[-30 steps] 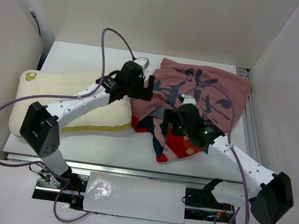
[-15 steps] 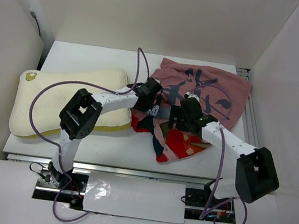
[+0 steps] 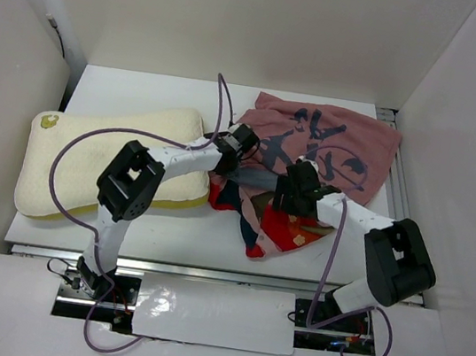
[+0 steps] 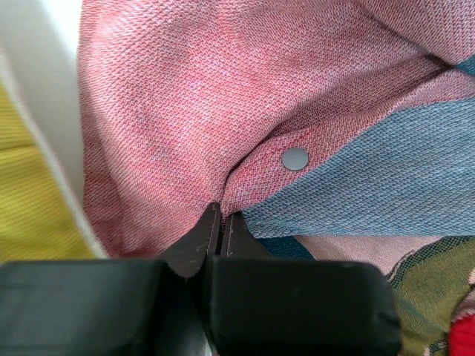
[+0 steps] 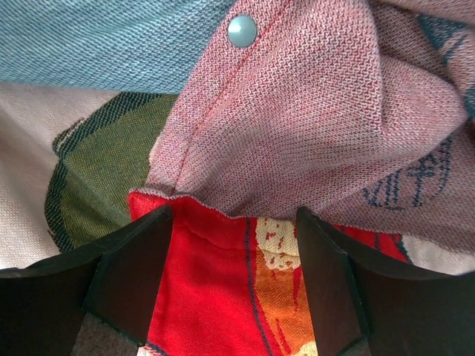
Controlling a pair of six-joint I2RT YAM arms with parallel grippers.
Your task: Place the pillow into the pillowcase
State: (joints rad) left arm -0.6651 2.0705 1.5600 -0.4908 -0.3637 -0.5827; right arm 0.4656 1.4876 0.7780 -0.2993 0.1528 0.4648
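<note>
Pinch at left claw: tips shut on a pink fold of pillowcase, just below a grey snap stud. Right claw: spread wide, nothing between the tips, hovering over red-and-orange print side, pink reverse folded just above. Left arm: stretched low across right end of pillow, black elbow raised nearer the front edge. Right arm: folded back sharply, elbow up at front right, wrist reaching into the crumpled near-left part of the case. Pillow: flat at left of white surface, outside the case, just beside its left edge. Case: mostly pink side up, bunched centre-right. White walls on three sides.
</note>
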